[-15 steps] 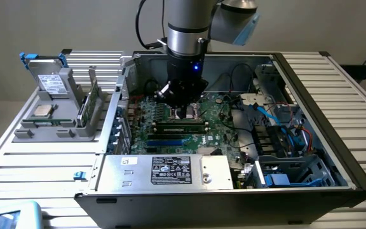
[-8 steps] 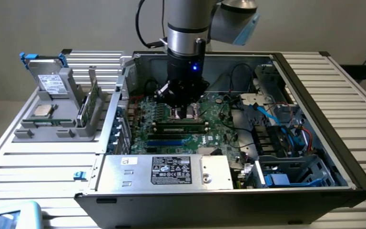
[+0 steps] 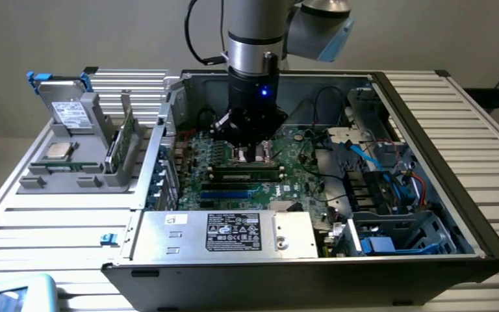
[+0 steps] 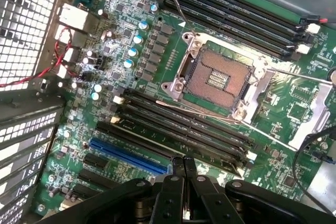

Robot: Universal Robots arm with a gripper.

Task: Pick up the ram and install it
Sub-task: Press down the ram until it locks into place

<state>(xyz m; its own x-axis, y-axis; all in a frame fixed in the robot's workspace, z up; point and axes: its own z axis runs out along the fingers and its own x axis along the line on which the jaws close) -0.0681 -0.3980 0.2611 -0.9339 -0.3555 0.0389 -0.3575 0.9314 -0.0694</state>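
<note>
Inside the computer case, over the motherboard, hovers with claw pinched shut on nothing, just above the ram apparently standing in a slot; looks light, stiff, fragile, best gripped by its long bare edges.

We see a work surface of pale ribbed metal slats. On it lies an open black computer tower case, laid on its side. At the exterior view's left, just beside the case, stands a grey plastic parts holder. A small blue clip sits near the case's front corner.
</note>
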